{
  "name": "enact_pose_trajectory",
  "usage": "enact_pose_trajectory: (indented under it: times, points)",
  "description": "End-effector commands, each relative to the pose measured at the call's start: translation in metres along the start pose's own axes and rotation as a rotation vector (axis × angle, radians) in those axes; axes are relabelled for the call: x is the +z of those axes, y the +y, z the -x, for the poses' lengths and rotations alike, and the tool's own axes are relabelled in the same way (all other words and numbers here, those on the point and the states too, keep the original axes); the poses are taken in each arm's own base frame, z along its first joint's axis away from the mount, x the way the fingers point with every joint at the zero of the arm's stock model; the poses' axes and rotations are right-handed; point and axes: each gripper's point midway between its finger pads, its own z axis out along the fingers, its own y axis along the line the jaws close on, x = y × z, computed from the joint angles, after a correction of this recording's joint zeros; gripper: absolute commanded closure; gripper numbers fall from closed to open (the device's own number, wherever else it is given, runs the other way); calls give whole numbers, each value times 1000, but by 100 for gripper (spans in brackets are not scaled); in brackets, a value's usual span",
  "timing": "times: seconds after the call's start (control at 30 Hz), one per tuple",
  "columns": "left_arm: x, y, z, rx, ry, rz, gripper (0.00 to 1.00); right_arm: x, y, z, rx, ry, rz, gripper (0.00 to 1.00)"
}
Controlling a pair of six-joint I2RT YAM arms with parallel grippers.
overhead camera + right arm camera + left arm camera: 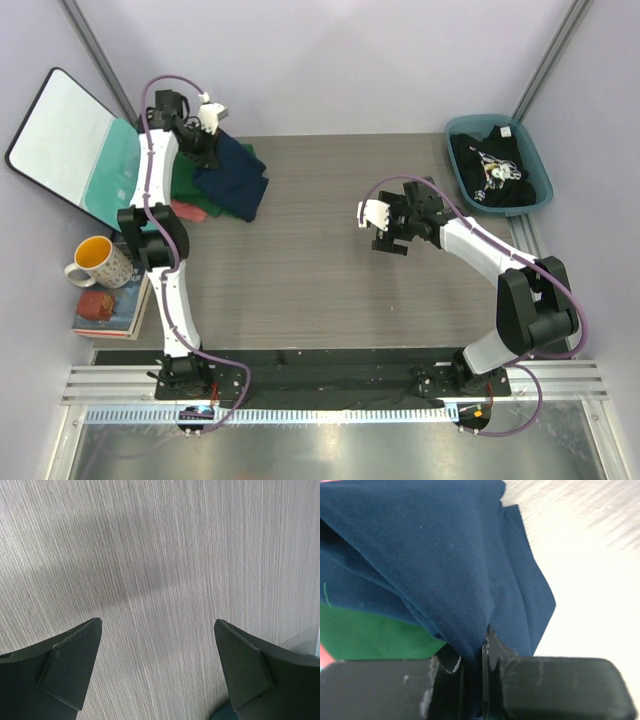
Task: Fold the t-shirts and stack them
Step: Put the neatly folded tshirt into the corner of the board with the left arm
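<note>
Far L, navy tee [238, 178] bunched, creased.

- The navy blue t-shirt [238, 178] is plain, one dark blue all over.
- The green t-shirt [186, 186] is a solid deep green.
- The salmon-pink t-shirt [189, 211] shows plain pink.
- The black t-shirt [492, 170] carries a white print.
- The bin [534, 160] is teal.
- The bench [320, 270] is grey with fine wood-grain streaks.
- The board [58, 132] is white with a teal part.
- The mug [100, 268] is white outside and orange-yellow inside.
</note>
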Motion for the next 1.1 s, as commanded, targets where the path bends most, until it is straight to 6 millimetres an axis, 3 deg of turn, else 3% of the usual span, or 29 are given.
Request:
enact_pose_trajectory:
  times: [0.0,0.2,0.33,0.53,0.6,0.63,0.73,0.77,0.83,0.97,1.07]
  points:
    - [-19,11,13,98,-33,72,100,-7,-22,11,-12,-25,-74,0]
    - [-22,66,-31,-23,83,244,100,-8,-24,7,-13,-11,-80,0]
    - [-29,97,-35,-43,77,357,100,-6,-24,8,-13,-16,-76,0]
    - [-27,117,-44,-46,119,444,100,-2,-29,9,-13,-19,-75,0]
    - [-21,117,-48,-63,128,438,76,-2,-31,10,-12,-20,-77,0]
    - [-20,115,-50,-73,132,435,55,-1,-31,10,-12,-20,-77,0]
    - [-18,113,-59,-95,160,434,41,-1,-33,8,-13,-9,-83,1]
    - [-19,114,-63,-107,172,449,23,-2,-34,8,-11,-8,-87,0]
    - [-24,113,-67,-125,178,469,0,-1,-34,8,-10,-7,-86,0]
    - [-45,126,-69,-176,152,620,0,-1,-33,8,-7,-8,-84,0]
    - [-61,127,-55,-186,65,678,0,-2,-32,7,-9,-5,-82,1]
